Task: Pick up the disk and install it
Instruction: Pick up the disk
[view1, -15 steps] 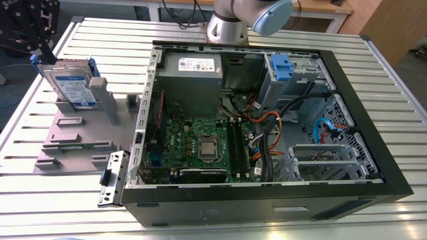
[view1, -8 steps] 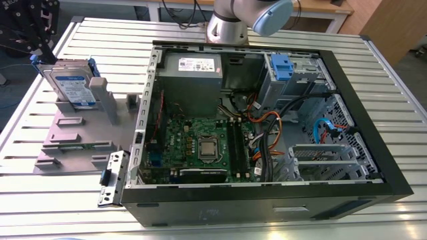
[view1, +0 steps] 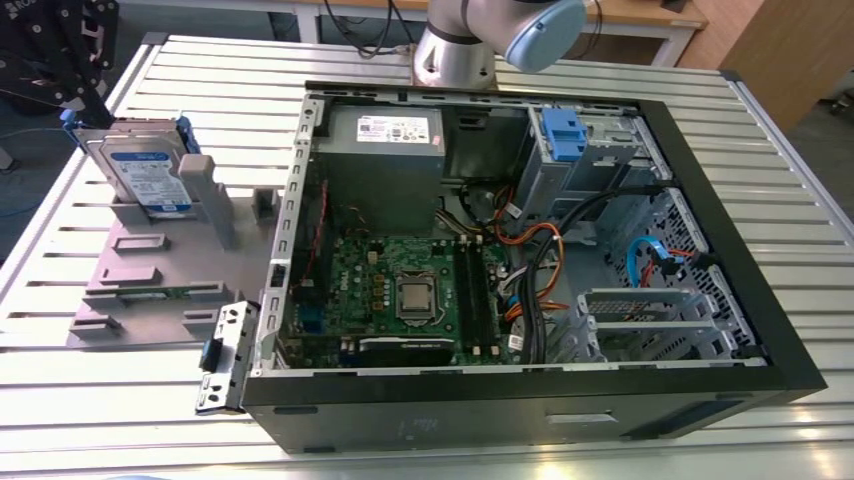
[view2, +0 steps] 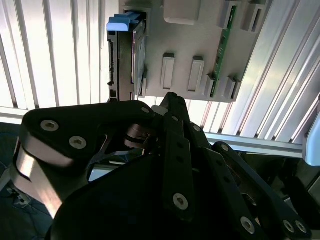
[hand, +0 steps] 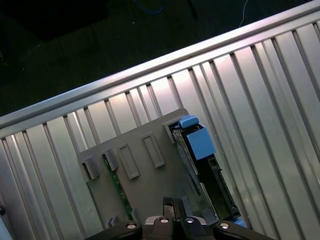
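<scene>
The disk (view1: 144, 170) is a silver drive with a blue-and-white label and blue rails. It stands on edge in a grey fixture (view1: 147, 270) on the slatted table, at the exterior view's left. My gripper (view1: 83, 95) is a black shape hanging above and just behind the disk, apart from it. In the first wrist view the disk (hand: 205, 165) lies past my gripper (hand: 173, 204), whose fingertips sit together, shut on nothing. In the second wrist view the disk (view2: 125, 60) shows edge-on beyond my gripper (view2: 171, 99), beside the fixture (view2: 200, 30).
An open computer case (view1: 747, 330) lies at the exterior view's right, with a blue-latched drive bay (view1: 561, 135), a grey power supply (view1: 387, 135), a motherboard (view1: 400, 290) and loose cables (view1: 534, 250). A metal bracket (view1: 224, 355) leans at the case's near corner. The table edge (hand: 150, 65) is close to the left of the fixture.
</scene>
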